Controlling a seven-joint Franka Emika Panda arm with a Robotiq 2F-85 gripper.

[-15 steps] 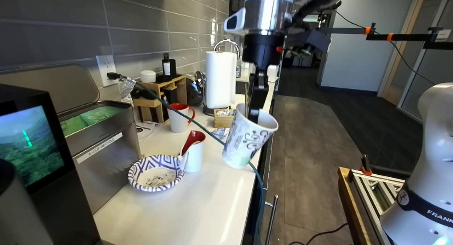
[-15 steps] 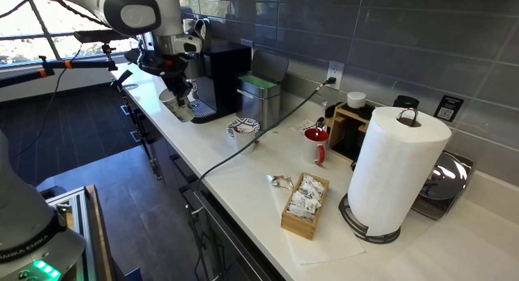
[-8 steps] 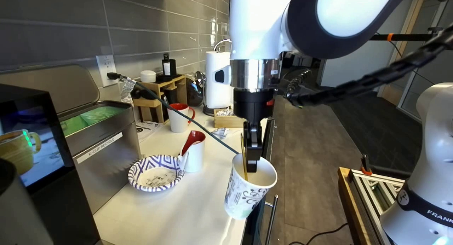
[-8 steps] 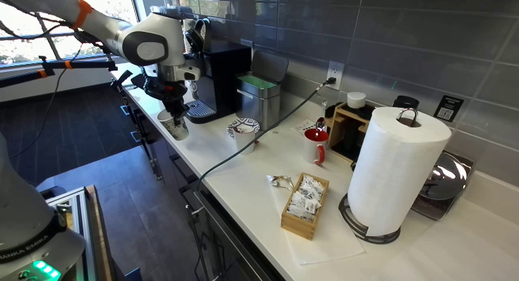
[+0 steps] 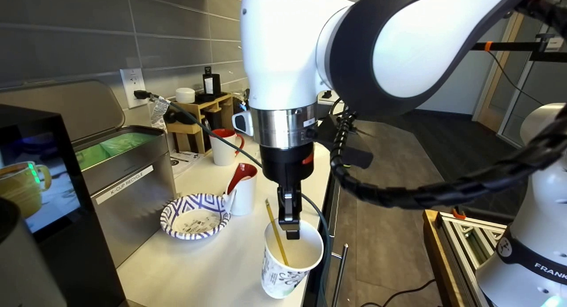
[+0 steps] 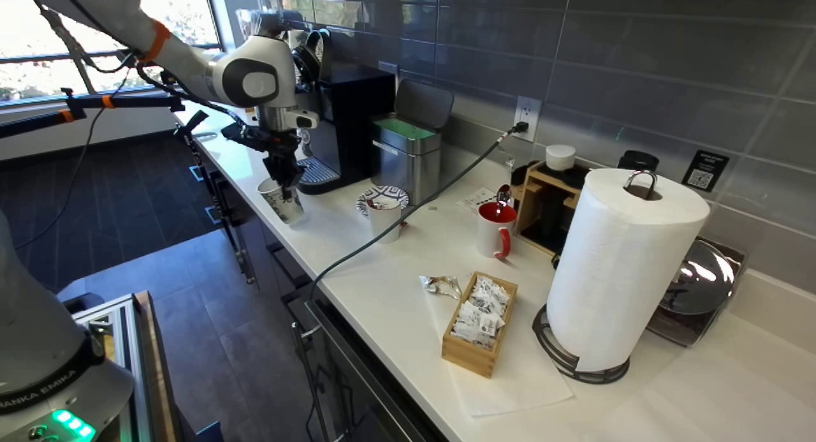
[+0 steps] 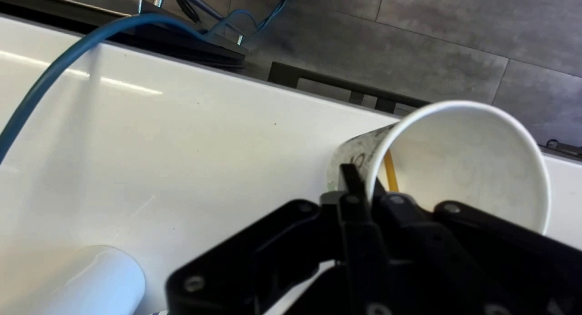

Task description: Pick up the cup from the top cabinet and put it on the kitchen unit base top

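Observation:
The cup, white with dark swirl marks, shows in both exterior views (image 5: pixel 285 278) (image 6: pixel 280 206) and the wrist view (image 7: pixel 473 156). It leans slightly, mouth up, over the front part of the off-white kitchen unit base top (image 5: pixel 212 271) (image 7: pixel 204 137). I cannot tell whether its base touches the surface. My gripper (image 5: pixel 289 231) (image 6: pixel 287 190) points down, shut on the cup's wall at the rim. In the wrist view, the gripper (image 7: pixel 366 183) has one finger outside the wall and one inside. A thin yellow stick (image 5: pixel 277 234) stands in the cup.
A patterned bowl (image 5: pixel 195 232) and a white cup with a red utensil (image 5: pixel 245 196) stand near the held cup. A dark cable (image 6: pixel 357 250) crosses the counter. A coffee machine (image 6: pixel 363 110), recycle bin (image 5: pixel 133 196), red-lined mug (image 6: pixel 494 238), packet box (image 6: pixel 468 356) and paper towels (image 6: pixel 625 270) stand around.
My gripper has come down with the cup toward the counter. In the last half second it moved sideways, inward over the counter. The cup now stands more upright than one second ago.

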